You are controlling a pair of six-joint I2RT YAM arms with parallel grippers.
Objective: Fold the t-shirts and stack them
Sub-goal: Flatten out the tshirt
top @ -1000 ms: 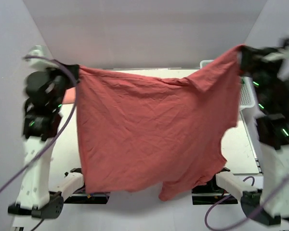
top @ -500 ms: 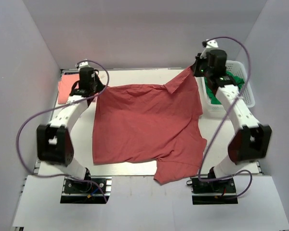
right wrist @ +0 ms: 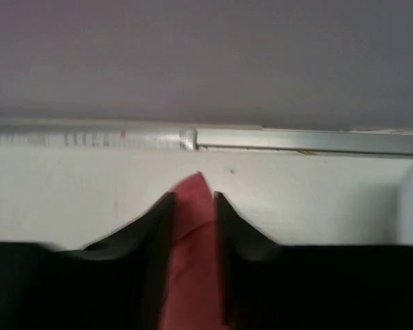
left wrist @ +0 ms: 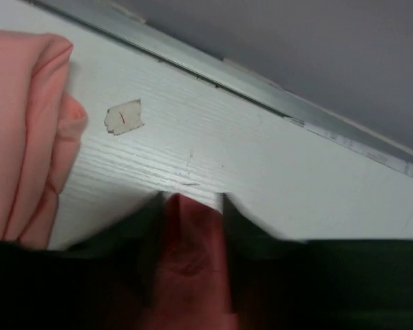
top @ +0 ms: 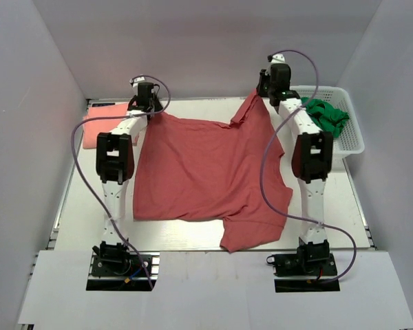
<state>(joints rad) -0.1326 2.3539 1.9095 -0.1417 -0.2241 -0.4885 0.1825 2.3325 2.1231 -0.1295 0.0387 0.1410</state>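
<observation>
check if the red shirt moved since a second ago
Yes. The red shirt went from hanging high, hiding the table, to lying spread on it, left of the basket.

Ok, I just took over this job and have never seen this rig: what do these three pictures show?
The left arm and the right arm are robots bolted at the near edge of a white table. The wide picture looks down from above and behind them; the two close-ups come from cameras on their wrists, each showing its own fingers. A brick-red t-shirt lies spread on the table. The left gripper and the right gripper each have a far corner of it between their fingers. A folded salmon-pink t-shirt lies far left; a white basket holding green cloth stands far right.
</observation>
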